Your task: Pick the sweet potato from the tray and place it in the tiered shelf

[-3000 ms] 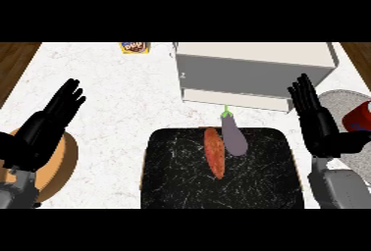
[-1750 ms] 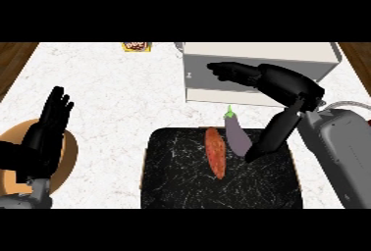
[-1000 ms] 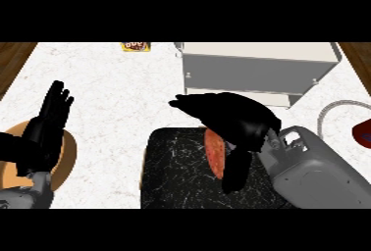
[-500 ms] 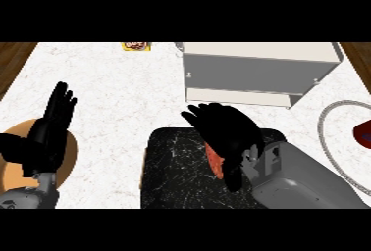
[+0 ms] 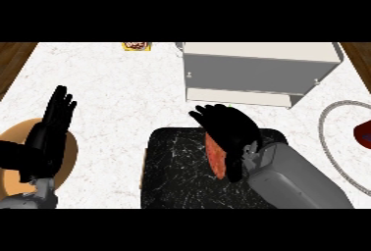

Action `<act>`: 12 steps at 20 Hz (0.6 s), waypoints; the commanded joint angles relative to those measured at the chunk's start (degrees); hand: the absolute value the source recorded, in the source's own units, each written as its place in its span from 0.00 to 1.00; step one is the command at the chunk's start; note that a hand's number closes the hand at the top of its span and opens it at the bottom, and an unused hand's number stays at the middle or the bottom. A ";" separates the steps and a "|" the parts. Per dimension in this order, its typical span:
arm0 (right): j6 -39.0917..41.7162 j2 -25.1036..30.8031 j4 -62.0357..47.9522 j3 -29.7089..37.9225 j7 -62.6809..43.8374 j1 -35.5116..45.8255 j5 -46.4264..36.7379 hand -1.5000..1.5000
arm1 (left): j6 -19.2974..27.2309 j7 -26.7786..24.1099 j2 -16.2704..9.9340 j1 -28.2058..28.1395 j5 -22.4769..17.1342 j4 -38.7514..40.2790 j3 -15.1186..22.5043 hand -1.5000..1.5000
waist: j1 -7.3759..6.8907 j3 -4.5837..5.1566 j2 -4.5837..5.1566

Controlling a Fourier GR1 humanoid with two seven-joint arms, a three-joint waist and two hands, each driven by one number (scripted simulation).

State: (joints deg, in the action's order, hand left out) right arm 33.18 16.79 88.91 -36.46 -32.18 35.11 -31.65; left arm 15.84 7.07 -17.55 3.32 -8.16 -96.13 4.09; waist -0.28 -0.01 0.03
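The orange-red sweet potato [image 5: 215, 158] lies lengthwise on the black marbled tray [image 5: 174, 171] at the counter's front. My right hand [image 5: 230, 128] hovers palm down over the potato's far end and right side, fingers spread and slightly bent, open, covering part of it. The purple eggplant that lay beside the potato is hidden under this hand. The white tiered shelf [image 5: 257, 73] stands just beyond the tray, with its low front ledge [image 5: 239, 97] facing me. My left hand [image 5: 51, 131] rests open at the left, fingers up.
A round wooden board [image 5: 16, 162] lies under my left hand at the left edge. A grey-rimmed plate [image 5: 334, 142] with something dark red [image 5: 362, 132] on it sits at the right. A small packet [image 5: 136, 46] lies at the back.
My right hand swung from the right side leftward to over the tray, by the sweet potato, now covering the eggplant. The left hand stayed put.
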 commanded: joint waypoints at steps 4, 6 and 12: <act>0.99 -0.55 -3.48 2.43 7.47 -4.04 -7.30 0.00 | -0.38 2.18 2.24 2.02 2.30 0.45 -1.30 0.50 | 0.14 0.00 -0.03; 0.05 -4.09 -8.87 4.56 8.90 -0.44 -8.64 0.00 | -1.00 3.77 1.39 -0.27 2.39 -3.10 -2.07 0.50 | -0.18 0.00 -0.01; 0.47 -5.79 -4.21 5.51 11.32 -5.81 -13.00 0.00 | -3.39 0.34 3.69 1.68 2.69 2.02 -4.03 0.50 | 0.16 0.01 -0.04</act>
State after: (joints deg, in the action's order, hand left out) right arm 33.27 13.25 84.50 -32.30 -22.51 30.17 -41.91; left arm 13.25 6.92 -14.94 3.43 -5.88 -95.33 1.08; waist -0.17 0.00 0.00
